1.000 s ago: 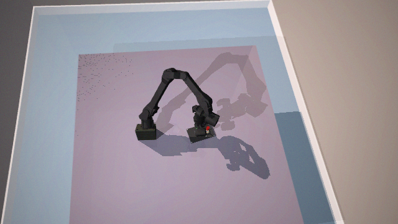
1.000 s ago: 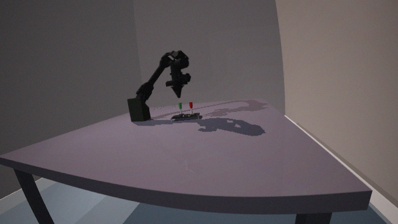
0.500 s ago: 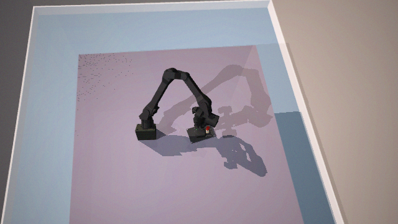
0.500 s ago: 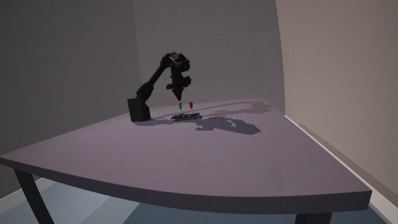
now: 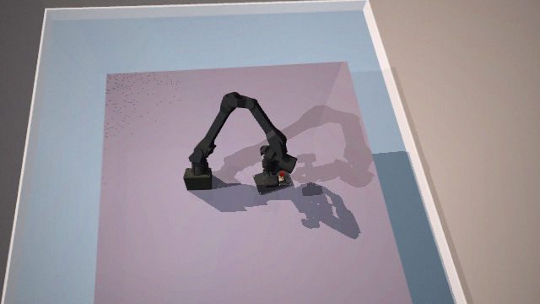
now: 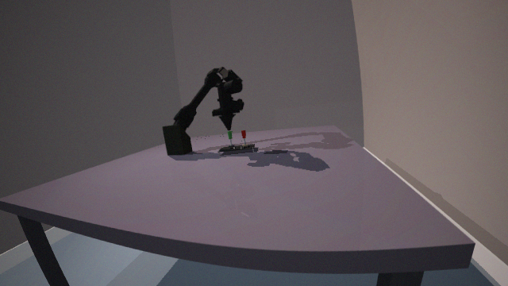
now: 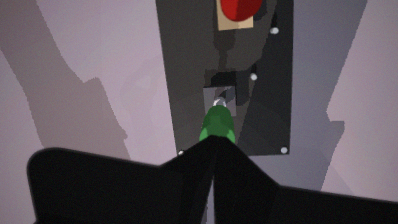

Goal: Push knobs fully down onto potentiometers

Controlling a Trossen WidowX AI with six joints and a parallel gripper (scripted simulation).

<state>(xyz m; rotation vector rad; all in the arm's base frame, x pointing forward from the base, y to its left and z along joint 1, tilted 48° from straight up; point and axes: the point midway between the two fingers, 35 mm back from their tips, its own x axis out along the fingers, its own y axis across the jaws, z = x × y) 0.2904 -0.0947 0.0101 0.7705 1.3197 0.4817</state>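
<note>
The circuit board stands low on the table. A green knob sits high on its thin shaft, with a gap above its grey potentiometer. A red knob also stands high on its shaft above its tan potentiometer. My gripper is shut and empty, pointing down. Its tips are right at the top of the green knob and hide part of it in the wrist view; whether they touch it I cannot tell.
The red knob stands beside the green one, close to the gripper. The arm's base block stands on the table left of the board. Small silver posts show on the board, and arm shadows fall around it.
</note>
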